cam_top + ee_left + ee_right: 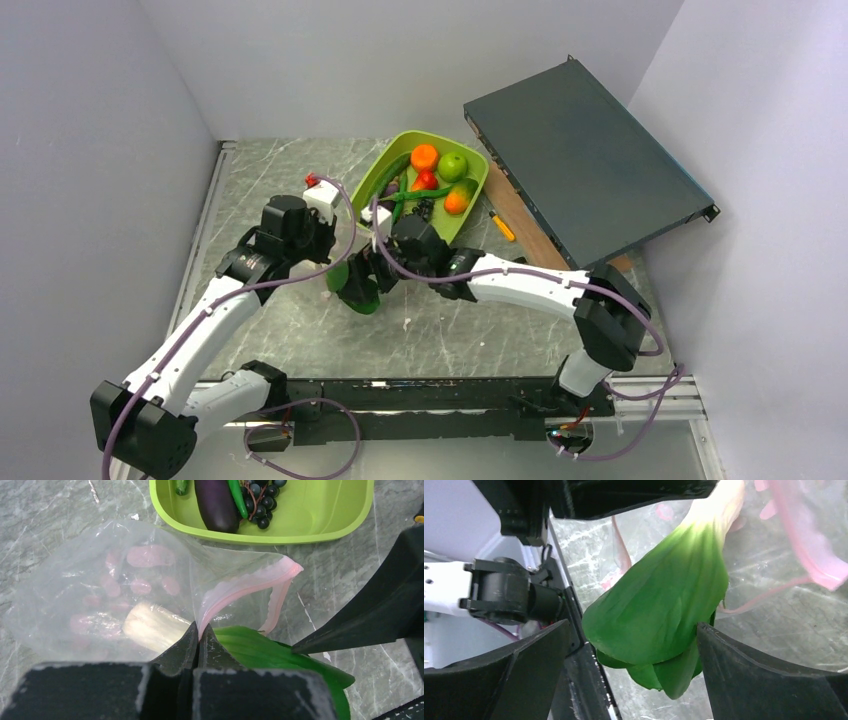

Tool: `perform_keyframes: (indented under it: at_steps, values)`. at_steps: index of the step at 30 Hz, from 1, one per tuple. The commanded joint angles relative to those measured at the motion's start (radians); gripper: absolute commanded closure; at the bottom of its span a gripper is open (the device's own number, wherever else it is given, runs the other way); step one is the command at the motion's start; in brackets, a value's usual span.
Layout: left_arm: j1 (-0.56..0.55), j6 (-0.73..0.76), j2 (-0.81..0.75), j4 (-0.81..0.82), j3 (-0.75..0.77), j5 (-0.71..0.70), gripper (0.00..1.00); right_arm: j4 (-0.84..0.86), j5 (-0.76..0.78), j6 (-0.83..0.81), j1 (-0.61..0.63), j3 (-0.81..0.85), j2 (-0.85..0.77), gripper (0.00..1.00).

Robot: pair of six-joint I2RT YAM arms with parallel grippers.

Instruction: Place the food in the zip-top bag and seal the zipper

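My left gripper (pixel 199 632) is shut on the pink zipper (pixel 250 582) at the mouth of the clear zip-top bag (pixel 75 590), holding that edge up. A bok choy lies in the mouth: its white end (pixel 152 625) is inside the bag and its green leaves (pixel 659 605) stick out. My right gripper (pixel 631 645) stands open around the leaves, with its right finger (pixel 749 675) against them and its left finger (pixel 524 665) apart. More food lies in the lime tray (pixel 478 185): orange (pixel 424 156), green apple (pixel 452 165), eggplant (pixel 215 502), grapes (pixel 262 500).
The tray stands just behind the bag. A large dark flat box (pixel 585 165) leans at the back right over a wooden board (pixel 525 225). An orange-handled screwdriver (pixel 503 226) lies beside the tray. White walls close in on the left and back.
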Motion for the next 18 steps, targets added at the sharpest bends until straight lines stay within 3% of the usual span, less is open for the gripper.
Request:
perform_keyframes:
  at_steps: [1,8,12,16,18]
  values:
    - [0.004,-0.018,-0.005,0.041,0.018,0.031,1.00,0.038,0.173,-0.090,0.077,0.000,0.021,0.00]
    - [0.004,-0.019,-0.006,0.040,0.019,0.034,1.00,0.125,0.551,-0.157,0.176,0.007,0.099,0.04]
    - [0.004,-0.020,-0.008,0.043,0.017,0.034,1.00,0.305,0.638,-0.226,0.215,-0.068,0.110,0.10]
    - [0.004,-0.019,-0.009,0.044,0.016,0.037,1.00,0.402,0.687,-0.217,0.215,-0.097,0.109,0.47]
    - [0.005,-0.020,-0.009,0.045,0.015,0.038,1.00,0.473,0.674,-0.220,0.215,-0.127,0.090,0.75]
